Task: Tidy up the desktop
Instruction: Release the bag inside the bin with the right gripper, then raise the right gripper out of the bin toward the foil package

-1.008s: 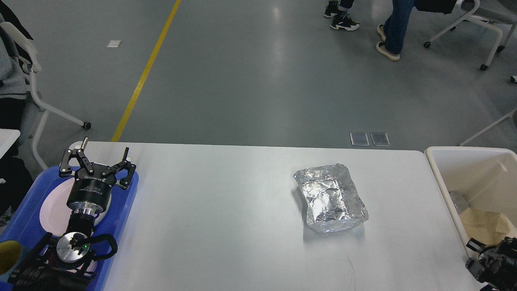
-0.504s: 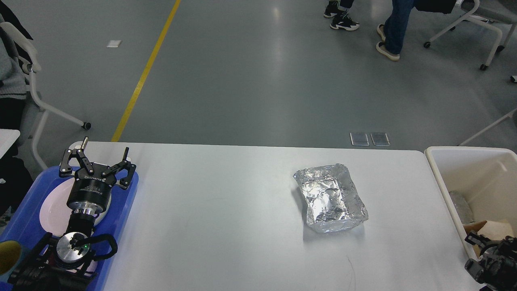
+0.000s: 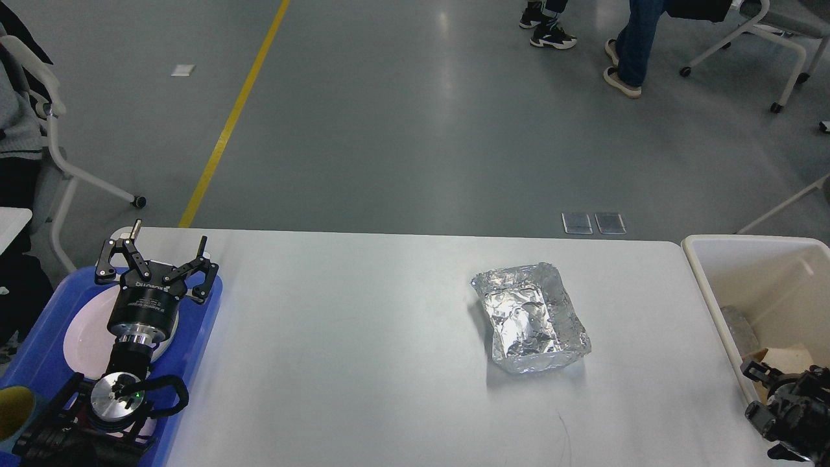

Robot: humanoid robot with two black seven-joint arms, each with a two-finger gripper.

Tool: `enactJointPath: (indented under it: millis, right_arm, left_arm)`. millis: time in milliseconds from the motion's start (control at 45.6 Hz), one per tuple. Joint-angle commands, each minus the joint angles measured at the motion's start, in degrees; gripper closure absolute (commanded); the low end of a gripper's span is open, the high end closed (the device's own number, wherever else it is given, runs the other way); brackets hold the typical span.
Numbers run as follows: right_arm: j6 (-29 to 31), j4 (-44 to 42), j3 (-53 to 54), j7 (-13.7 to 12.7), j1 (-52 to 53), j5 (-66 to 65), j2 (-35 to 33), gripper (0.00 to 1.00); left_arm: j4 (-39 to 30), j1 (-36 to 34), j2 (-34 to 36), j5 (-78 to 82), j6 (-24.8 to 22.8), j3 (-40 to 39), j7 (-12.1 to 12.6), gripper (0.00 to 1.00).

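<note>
Leftmost, a blue tray point(image 3: 39, 353) carries a white plate point(image 3: 84, 331) at the bench's point(image 3: 363, 350) left end, with a yellow cup point(image 3: 14, 410) at the tray's near corner. The left pincer point(image 3: 157, 256) hangs over the plate, fingers spread wide, holding nothing.

Right of the middle of the bench lies the one loose item, a crumpled foil box point(image 3: 530, 319), mouth up, apart from everything else. Beyond the bench's right end stands a cream bin point(image 3: 752, 250) with paper and a grey lump inside.

The right pincer point(image 3: 771, 399) shows small and dark at the near right, over the bin's near wall; whether it is open cannot be told, nor whether it grips anything.

The likely step is for the right arm to fetch the foil. Foil crushes easily, so it should pinch one side wall from above with a light squeeze, lift clear of the bench, then carry it right over the bin's rim before letting go.
</note>
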Motion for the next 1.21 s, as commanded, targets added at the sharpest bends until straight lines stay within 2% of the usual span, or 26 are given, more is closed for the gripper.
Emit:
enactJointPath:
  millis: [0,285,438,526,658,811,965,1008,1184]
  right_arm:
    - [-0.45,-0.07,0.22,-0.08,0.2,0.01,0.18,0.0]
    - [0.08,-0.6,1.37,-0.08,3.98,1.06,0.0,0.0]
    - [0.96,2.29,2.6,-0.43,11.35,1.42,-1.22,0.0]
    - [2.8,8.96,1.63,-0.78,17.67,1.06,-4.65,0.0]
    - [6.32,23.99,-2.92,-0.96,29.36,-0.6,-7.82,0.0]
    - [9.57,41.92,-16.1,-0.96,44.65,-1.22,-5.02,0.0]
    - [14.75,57.22,-20.51,-0.96,61.09,-0.96,-1.5,0.0]
    - [17.12,60.38,-20.95,-1.05,65.13,-0.96,-0.18,0.0]
    - [35.57,71.38,-21.48,-1.4,80.96,-0.96,1.58,0.0]
  left_arm:
    - [-0.01,0.05,0.0,0.0,0.0,0.0,0.0,0.04]
    - [-0.01,0.05,0.0,0.0,0.0,0.0,0.0,0.04]
    - [-0.01,0.05,0.0,0.0,0.0,0.0,0.0,0.04]
    - [0.07,0.05,0.0,0.0,0.0,0.0,0.0,0.04]
    - [-0.01,-0.04,0.0,0.0,0.0,0.0,0.0,0.04]
    - [-0.01,0.05,0.0,0.0,0.0,0.0,0.09,0.04]
    - [-0.01,0.05,0.0,0.0,0.0,0.0,0.0,0.04]
    - [0.07,0.05,0.0,0.0,0.0,0.0,0.0,0.04]
    - [0.07,-0.04,0.0,0.0,0.09,0.0,0.0,0.04]
